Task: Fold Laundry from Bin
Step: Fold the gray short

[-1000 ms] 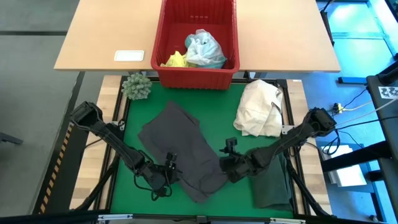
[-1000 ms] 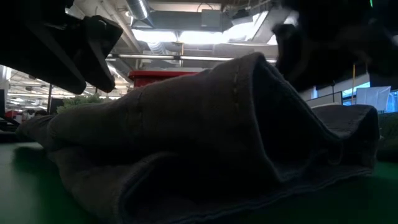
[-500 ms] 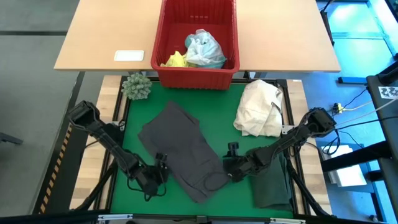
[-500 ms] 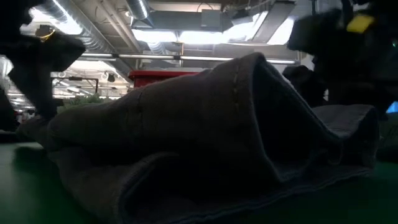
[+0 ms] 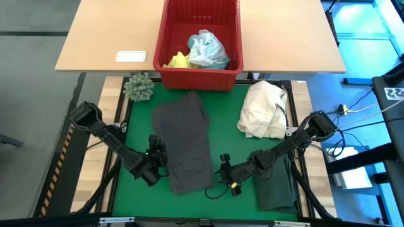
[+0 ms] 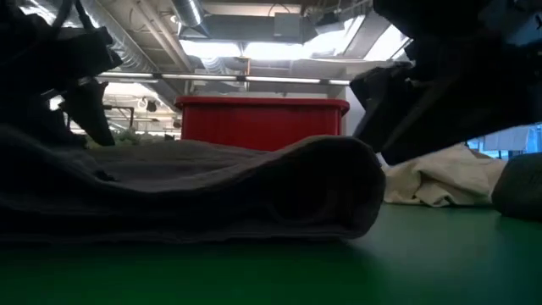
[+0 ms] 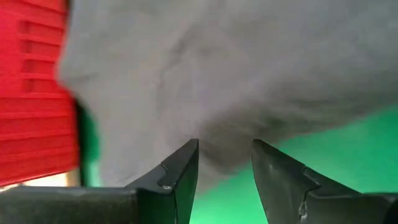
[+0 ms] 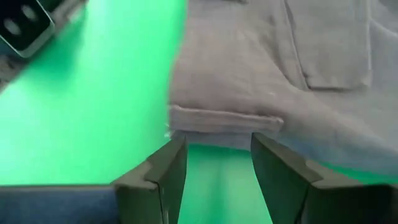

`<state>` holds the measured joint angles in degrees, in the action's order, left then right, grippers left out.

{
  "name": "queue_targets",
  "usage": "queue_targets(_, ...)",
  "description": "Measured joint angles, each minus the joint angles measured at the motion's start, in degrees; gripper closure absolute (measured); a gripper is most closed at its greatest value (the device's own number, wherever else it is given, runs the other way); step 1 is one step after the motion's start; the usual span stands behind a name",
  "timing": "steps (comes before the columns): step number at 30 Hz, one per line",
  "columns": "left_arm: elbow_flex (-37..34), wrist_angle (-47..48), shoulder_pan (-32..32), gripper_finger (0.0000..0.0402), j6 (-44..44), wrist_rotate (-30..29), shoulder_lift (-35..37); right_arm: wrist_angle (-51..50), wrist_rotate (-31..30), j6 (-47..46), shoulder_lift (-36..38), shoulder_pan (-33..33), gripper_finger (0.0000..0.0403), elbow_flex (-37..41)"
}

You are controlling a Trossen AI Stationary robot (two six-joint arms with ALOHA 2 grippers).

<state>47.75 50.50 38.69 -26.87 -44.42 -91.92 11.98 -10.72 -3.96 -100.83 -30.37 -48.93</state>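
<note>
Grey garment [image 5: 186, 142] flat, seemingly folded lengthwise; both hands parted, empty, beside it.

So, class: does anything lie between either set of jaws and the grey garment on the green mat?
Nothing visible does. The left gripper sits at one side edge of the grey garment, the right gripper at its hem, each with jaws apart, only bare green mat between.

1. The folded grey cloth garment [image 5: 186, 142] lies mid-mat on the green table mat [image 5: 230, 142].
2. The red slotted plastic bin [image 5: 201, 44] sits behind it, holding crumpled laundry [image 5: 203, 52].
3. The cream-white cloth bundle [image 5: 265, 110] lies to the garment's right.
4. The dark green-black garment [image 5: 276, 186] lies at the mat's front right.
</note>
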Motion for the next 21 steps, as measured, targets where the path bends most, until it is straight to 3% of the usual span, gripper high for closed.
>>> queue_targets(6, 1.27, 1.58, 1.03, 0.0258, -0.67, 1.59, 0.0, 0.17, 0.87, 4.9, -0.07, 0.0, 0.0226, -2.08)
queue_targets(14, 10.49, 8.56, 5.04, 0.0258, -6.05, 12.83, 0.0, -19.03, 0.51, 12.01, -0.07, -0.02, 0.0226, -8.67)
queue_targets(18, 14.14, 5.18, 7.31, 0.0264, -5.94, 11.86, 0.0, -23.6, -4.04, 17.12, -0.07, -0.07, 0.0226, -9.96)
queue_targets(21, 14.43, -0.75, 8.19, 0.0268, -1.94, 10.7, 0.0, -23.86, -9.07, 26.74, -0.07, -0.85, 0.0226, -10.05)
